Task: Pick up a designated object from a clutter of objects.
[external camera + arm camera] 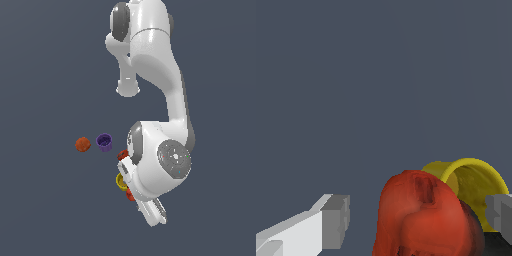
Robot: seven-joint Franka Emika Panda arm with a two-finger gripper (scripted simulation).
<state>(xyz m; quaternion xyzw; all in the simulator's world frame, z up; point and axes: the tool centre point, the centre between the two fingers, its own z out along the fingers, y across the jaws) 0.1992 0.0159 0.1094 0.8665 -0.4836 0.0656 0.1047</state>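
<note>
The drill (423, 217) sits between the two fingers of the gripper (418, 220) in the wrist view, its rounded red body filling the gap, with a dark part just showing at one side. The jaws stand wide apart, one finger (336, 220) clear of the red body and the other at the picture's edge, so nothing is clasped yet. Just behind the drill, touching or nearly so, stands a yellow cup (476, 175), upright.

The step in hand looks like the final approach for the grasp. The next move calls for the fingers to close squarely on the drill alone, without catching the cup's rim.

In the exterior view the arm (160, 160) covers most of the drill; only red scraps (130, 195) show beside the cup (120, 182), and I cannot say for sure which part each is. A purple cup (104, 142) and an orange-red ball (82, 144) stand apart on the grey floor (45, 200), towards the exterior view's left.
</note>
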